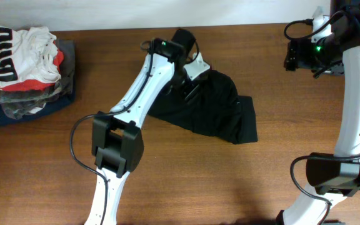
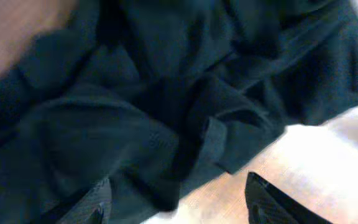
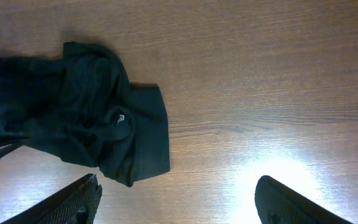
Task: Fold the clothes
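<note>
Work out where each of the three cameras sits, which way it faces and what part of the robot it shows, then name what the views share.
Overhead: fixed above the table, looking straight down at both arms, the black T-shirt and a garment pile.
Left wrist: on the left arm, looking down close at the crumpled T-shirt; the left gripper shows at the bottom, open.
Right wrist: on the right arm, higher, looking down at wood and the T-shirt; the right gripper shows below, open.
Shared: all three see the T-shirt.

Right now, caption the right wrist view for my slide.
Open right gripper hovers over the wooden table, a crumpled black T-shirt lying nearby.
</note>
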Tool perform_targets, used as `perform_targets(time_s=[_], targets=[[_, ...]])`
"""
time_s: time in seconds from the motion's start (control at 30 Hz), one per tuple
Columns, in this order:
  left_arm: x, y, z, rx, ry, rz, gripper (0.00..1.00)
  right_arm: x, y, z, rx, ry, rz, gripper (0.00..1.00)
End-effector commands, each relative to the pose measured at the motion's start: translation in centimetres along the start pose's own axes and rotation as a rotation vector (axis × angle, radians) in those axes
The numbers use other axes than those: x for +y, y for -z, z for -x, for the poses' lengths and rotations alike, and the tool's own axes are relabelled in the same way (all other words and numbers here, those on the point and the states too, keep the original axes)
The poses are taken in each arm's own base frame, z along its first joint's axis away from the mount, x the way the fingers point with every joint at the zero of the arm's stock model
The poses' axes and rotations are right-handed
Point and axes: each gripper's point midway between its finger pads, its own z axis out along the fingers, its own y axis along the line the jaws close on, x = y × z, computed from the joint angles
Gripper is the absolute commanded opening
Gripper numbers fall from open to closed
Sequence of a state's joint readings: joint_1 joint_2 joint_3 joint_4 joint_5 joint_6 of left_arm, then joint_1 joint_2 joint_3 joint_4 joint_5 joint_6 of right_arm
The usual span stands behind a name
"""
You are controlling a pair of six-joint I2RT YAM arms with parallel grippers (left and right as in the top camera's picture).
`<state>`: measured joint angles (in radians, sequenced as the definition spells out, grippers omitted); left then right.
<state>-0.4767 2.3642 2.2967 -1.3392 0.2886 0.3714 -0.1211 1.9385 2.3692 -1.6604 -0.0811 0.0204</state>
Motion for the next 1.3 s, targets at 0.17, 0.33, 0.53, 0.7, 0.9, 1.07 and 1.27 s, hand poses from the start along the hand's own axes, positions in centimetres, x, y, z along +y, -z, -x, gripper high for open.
perform_targets(time_s=[0.17, 0.33, 0.53, 0.7, 0.9, 1.07, 1.27], targets=[[-0.5, 7.5, 2.4, -0.112, -0.139, 0.075, 0.74, 2.0, -3.3, -1.8, 0.109, 0.022, 0.145, 0.84], [2.3, 10.8, 2.9, -0.203, -0.01, 0.124, 0.74, 1.9, -7.7, -4.4, 0.235, 0.004, 0.161, 0.85], [7.8, 13.7, 1.0, -0.258, 0.155, 0.177, 0.74, 2.4, -13.5, -7.3, 0.318, -0.016, 0.226, 0.84], [10.4, 14.6, -0.6, -0.263, 0.213, 0.199, 0.74, 2.9, -17.2, -8.5, 0.307, -0.023, 0.275, 0.83], [13.3, 15.5, -2.7, -0.238, 0.273, 0.265, 0.75, 2.6, -21.6, -10.7, 0.292, -0.024, 0.281, 0.78], [15.9, 16.3, -4.7, -0.202, 0.321, 0.356, 0.75, 2.5, -24.1, -12.1, 0.262, -0.022, 0.288, 0.77], [17.6, 17.1, -6.4, -0.195, 0.369, 0.379, 0.75, 2.7, -25.5, -12.3, 0.225, -0.056, 0.303, 0.75]])
